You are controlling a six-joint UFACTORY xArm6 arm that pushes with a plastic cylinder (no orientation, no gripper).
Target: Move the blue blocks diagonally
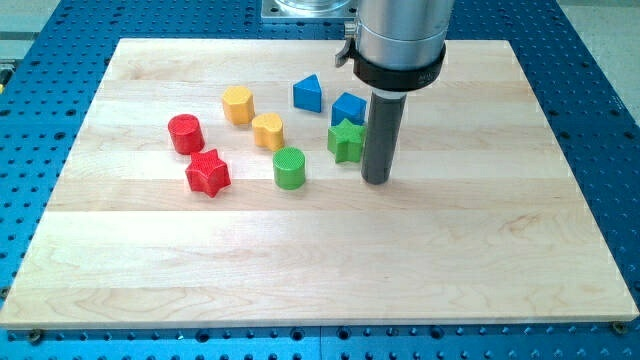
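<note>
A blue triangular block (308, 93) lies near the view's top centre of the wooden board (320, 260). A blue cube (348, 108) sits just right of it, touching the green star (346, 140) below it. My tip (376, 181) rests on the board just right of the green star and below-right of the blue cube, with the rod just right of the cube.
A green cylinder (289, 167) stands left of the star. Two yellow blocks (238, 103) (267, 130) lie left of the blue blocks. A red cylinder (185, 133) and a red star (207, 172) lie further left. A blue perforated table (600, 80) surrounds the board.
</note>
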